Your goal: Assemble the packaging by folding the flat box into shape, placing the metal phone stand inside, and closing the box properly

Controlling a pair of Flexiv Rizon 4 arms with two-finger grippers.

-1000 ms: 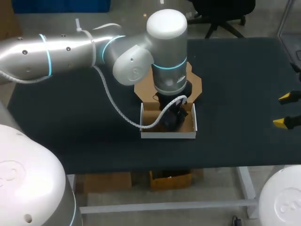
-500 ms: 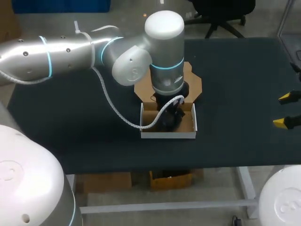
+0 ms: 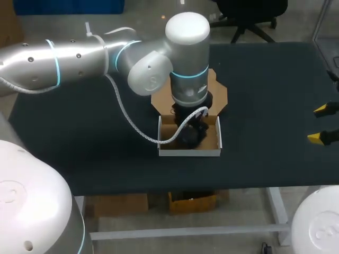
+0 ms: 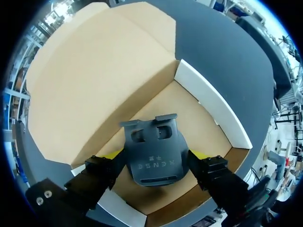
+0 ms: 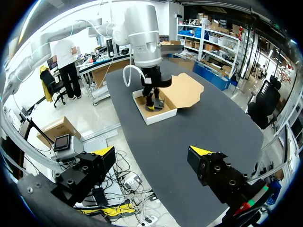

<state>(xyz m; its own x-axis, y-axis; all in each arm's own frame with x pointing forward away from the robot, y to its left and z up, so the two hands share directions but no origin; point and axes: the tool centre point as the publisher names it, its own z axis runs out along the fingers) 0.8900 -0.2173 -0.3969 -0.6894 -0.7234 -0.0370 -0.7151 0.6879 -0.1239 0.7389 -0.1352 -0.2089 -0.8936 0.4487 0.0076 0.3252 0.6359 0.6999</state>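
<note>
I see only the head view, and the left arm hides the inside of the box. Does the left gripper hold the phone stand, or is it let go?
Observer: The left wrist view shows the left gripper open and the phone stand let go, one finger at each side.
Operator: Is the stand inside the box?
Observer: Yes, it is within the walls of the box, over the brown floor. Whether it touches the floor, I cannot tell.
Operator: Which way does it point?
Observer: Its end with two openings points to the wall where the open lid joins.
</note>
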